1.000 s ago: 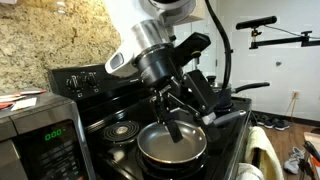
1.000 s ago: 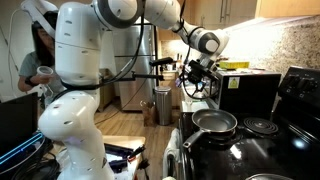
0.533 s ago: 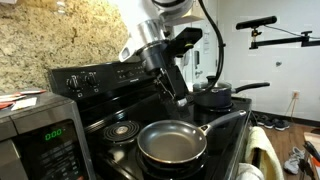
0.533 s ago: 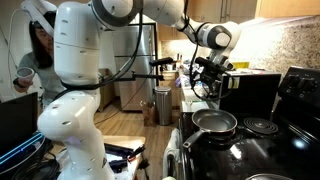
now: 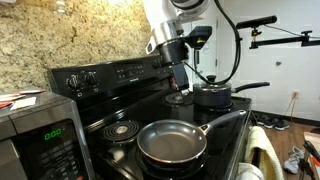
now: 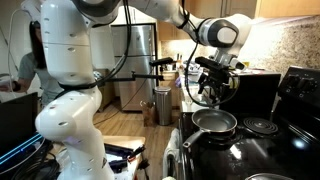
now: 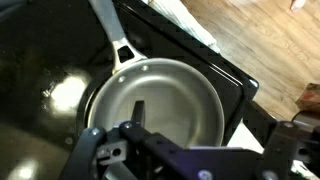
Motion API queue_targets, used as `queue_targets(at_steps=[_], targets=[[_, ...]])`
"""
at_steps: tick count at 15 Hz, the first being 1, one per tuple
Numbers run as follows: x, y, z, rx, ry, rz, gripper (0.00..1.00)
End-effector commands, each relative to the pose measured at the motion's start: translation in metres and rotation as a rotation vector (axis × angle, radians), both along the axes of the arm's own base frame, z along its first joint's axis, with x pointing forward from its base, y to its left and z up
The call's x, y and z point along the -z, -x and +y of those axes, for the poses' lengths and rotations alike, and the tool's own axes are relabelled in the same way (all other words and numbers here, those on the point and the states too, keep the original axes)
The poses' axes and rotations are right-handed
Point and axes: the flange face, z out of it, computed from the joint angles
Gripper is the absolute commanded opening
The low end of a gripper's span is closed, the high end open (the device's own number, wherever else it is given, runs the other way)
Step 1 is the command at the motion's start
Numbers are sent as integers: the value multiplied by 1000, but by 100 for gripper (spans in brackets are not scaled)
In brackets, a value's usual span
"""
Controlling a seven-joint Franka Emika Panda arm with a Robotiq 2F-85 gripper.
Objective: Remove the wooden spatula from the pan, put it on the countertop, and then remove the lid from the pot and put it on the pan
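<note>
Hand (image 5: 182,88) poised above the pan, well short of the pot (image 5: 216,101). Hung from an arm reaching steeply down, wrist canted, fingers pointing down toward the cooktop. Gripper open, though hard to make out: fingertips dark against the dark stove in both exterior views, and only blurred finger stubs along the bottom edge of the wrist view. Nothing is gripped.

No wooden spatula to be made out in any view. Pan (image 5: 172,143) bare inside, from outside and in the wrist view alike. Judged from that: spatula half of the task done or nearly so, lid (image 5: 212,89) next.

Lid seated flat on the pot, black knob (image 5: 212,81) upright at its centre, well away from the fingertips and off to their side, away from the control panel. Pot handle (image 5: 251,87) running on outward, away from the hand, so out of the way. Pan nearer the stove's front edge, lower than the hand, its own handle (image 5: 225,120) slanting toward the pot's side.

Calls for a long sideways shift to centre over the knob, then a straight drop with fingers either side of it. Likely hazard: a slip on a small round knob.
</note>
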Motion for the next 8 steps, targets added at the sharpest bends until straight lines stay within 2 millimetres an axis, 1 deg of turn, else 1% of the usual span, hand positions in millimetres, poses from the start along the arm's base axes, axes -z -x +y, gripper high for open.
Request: queue_targets(at_steps=[1,2,4,5,6,8], targets=[[-1,40,-38,172,71,-58,100],[-3,49,-47,220,84,-64,100],[-14,63,-61,320,101,-69,100],[-21,67,-59,374,102,-62,100],[-9,48,-53,284,84,-30,100],[-20,59,-57,334,92,-50,100]])
